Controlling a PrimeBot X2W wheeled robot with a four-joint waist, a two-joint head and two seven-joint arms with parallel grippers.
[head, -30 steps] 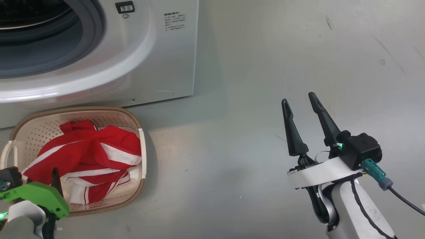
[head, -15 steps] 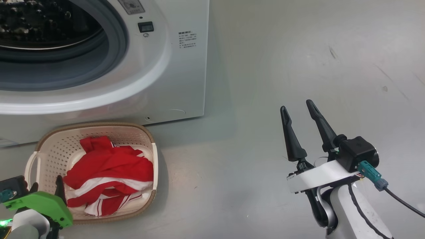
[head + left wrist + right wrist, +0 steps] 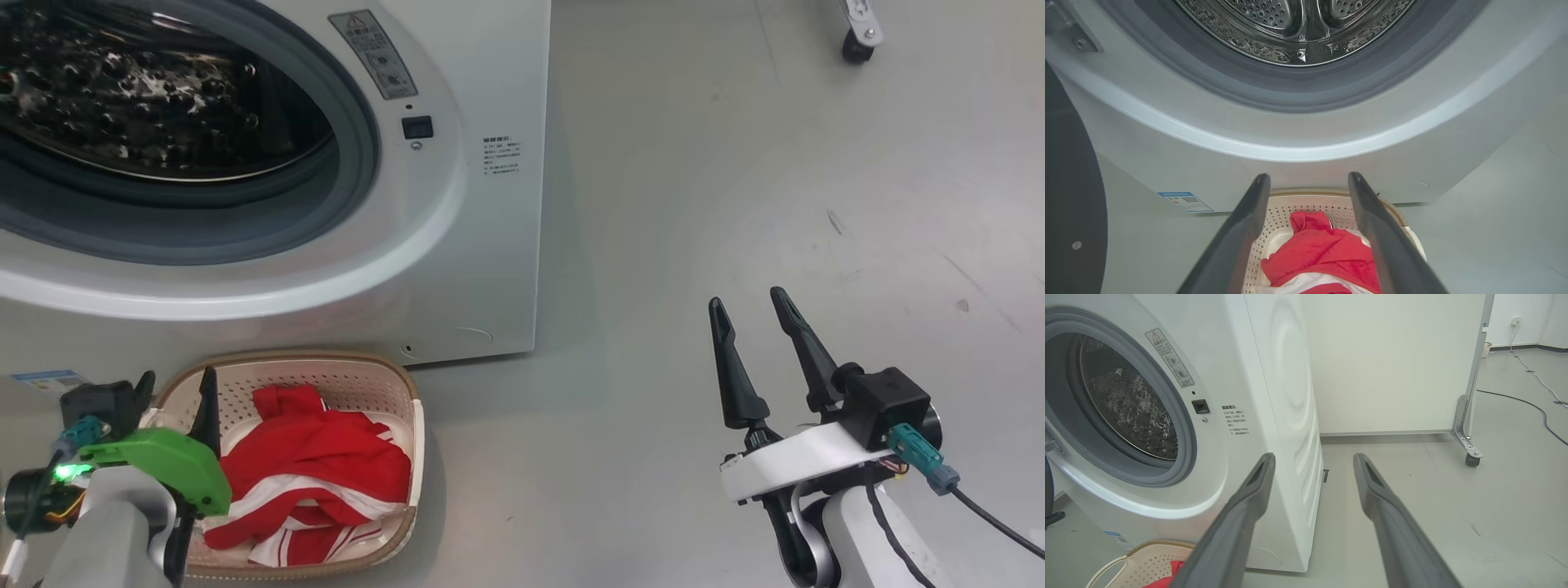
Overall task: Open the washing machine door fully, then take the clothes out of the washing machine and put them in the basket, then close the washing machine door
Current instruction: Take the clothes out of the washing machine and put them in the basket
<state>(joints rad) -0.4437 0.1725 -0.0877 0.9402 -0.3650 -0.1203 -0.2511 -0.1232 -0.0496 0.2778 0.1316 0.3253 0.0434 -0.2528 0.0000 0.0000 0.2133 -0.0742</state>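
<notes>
Clothes in basket, drum looked empty, door not yet closed.

Red white-striped fabric clothes [image 3: 318,457] lay heaped in the small cream perforated plastic basket [image 3: 351,390], just below and between the left gripper's [image 3: 175,388] dark fingers. The basket sat at the foot of the big white front-loading washing machine [image 3: 490,245], presumably so garments drop straight under the opening. The steel perforated drum [image 3: 1298,24], above and ahead of that gripper, showed no fabric. The glossy black-rimmed round door [image 3: 1073,196] stood swung out to its left. Left gripper: fingers fully parted, holding and touching nothing. Right gripper [image 3: 747,300]: well apart from the basket, over bare floor, fingers parted and empty. Judged parked out of the way.
</notes>
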